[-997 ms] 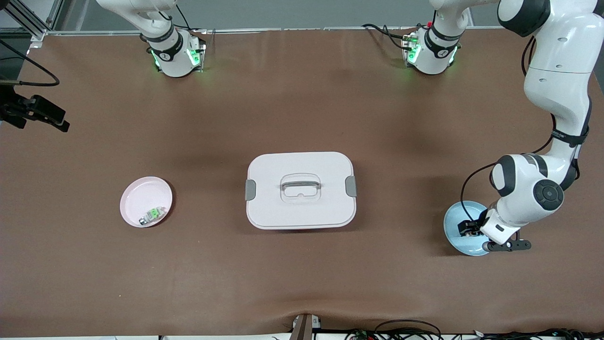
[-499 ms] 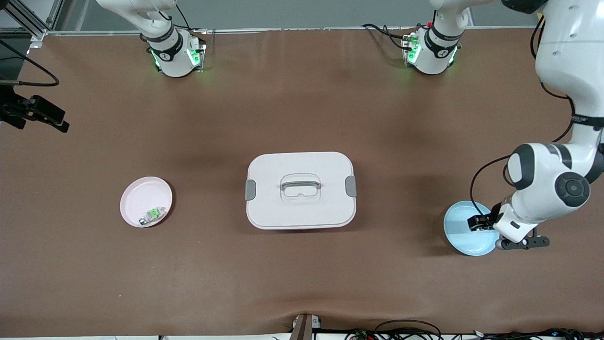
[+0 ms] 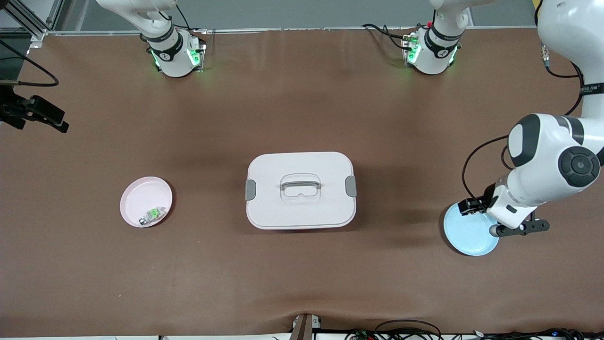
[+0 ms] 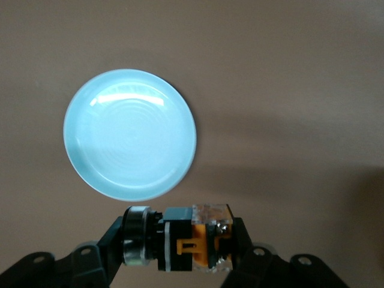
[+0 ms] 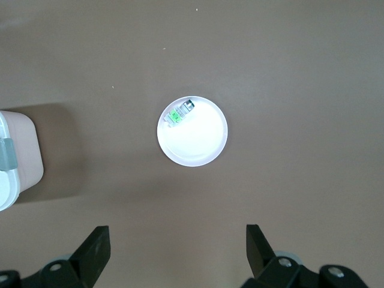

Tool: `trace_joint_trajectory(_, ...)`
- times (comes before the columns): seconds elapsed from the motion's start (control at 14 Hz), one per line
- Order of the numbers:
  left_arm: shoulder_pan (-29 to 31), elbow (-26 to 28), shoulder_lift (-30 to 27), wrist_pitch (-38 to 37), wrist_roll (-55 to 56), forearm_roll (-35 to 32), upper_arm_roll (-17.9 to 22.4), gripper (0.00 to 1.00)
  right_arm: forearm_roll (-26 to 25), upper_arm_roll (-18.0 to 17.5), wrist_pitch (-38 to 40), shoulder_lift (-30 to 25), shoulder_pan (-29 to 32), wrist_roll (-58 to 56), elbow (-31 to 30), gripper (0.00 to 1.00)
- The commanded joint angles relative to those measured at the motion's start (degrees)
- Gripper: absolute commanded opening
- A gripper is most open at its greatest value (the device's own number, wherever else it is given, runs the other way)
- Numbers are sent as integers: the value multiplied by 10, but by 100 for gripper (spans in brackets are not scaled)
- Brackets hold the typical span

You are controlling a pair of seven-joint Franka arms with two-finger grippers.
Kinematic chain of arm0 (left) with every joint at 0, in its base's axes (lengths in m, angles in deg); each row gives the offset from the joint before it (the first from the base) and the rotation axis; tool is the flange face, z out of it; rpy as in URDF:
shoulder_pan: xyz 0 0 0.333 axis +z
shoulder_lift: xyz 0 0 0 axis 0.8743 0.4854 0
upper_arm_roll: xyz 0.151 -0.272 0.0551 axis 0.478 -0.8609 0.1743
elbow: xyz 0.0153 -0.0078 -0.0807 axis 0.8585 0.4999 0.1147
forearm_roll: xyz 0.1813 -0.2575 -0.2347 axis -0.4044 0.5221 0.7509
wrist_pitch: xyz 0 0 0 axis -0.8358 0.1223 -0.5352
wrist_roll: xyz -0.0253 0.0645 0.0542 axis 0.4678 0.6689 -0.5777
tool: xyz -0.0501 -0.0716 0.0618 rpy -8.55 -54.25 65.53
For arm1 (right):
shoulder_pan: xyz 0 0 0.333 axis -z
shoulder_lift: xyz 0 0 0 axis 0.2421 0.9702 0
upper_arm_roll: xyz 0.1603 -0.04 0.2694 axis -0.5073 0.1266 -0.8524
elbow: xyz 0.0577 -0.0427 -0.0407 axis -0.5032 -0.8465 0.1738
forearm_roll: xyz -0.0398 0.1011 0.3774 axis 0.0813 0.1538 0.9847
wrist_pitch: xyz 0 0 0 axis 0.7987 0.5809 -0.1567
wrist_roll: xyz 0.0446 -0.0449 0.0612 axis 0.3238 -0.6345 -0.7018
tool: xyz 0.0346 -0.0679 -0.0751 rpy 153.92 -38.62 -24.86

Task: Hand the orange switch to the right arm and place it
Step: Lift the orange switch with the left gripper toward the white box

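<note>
Item: orange switch (image 4: 192, 239), stubby black body, silver collar, clear-and-orange block; we find it clamped in the left gripper (image 4: 180, 255), over the glossy blue dish (image 3: 469, 233), at the desk's four o'clock.

Right gripper (image 5: 177, 249): fingers spread, empty, above the pink dish (image 5: 198, 138).

Handling: we advise keeping it level, offering the exposed end.

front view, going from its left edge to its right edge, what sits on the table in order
pink dish holding a small green-and-silver part → white lidded box → blue dish, with the left gripper shut on the orange switch over its rim.
</note>
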Motion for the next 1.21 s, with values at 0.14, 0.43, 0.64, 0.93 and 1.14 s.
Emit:
trace_joint_trajectory(0.14, 1, -49, -29, -91, 130, 55, -60, 0, 11, 1, -4, 0, 3, 7, 9, 100)
trace_joint_trajectory(0.43, 0, -75, -28, -120, 249, 75, -115, 0, 24, 2, 2, -1, 15, 4, 37, 100)
trace_joint_trajectory(0.64, -3, -87, -25, -120, 335, 81, -154, 0, 23, 3, 43, -4, 19, -3, 39, 100)
trace_joint_trajectory(0.93, -6, -91, -21, -120, 465, 98, -204, 0, 33, 2, 53, -6, 25, 4, 52, 100)
trace_joint_trajectory(1.14, -33, -96, -19, -116, 527, 98, -216, 0, 66, 1, 65, -9, 25, 8, 46, 100)
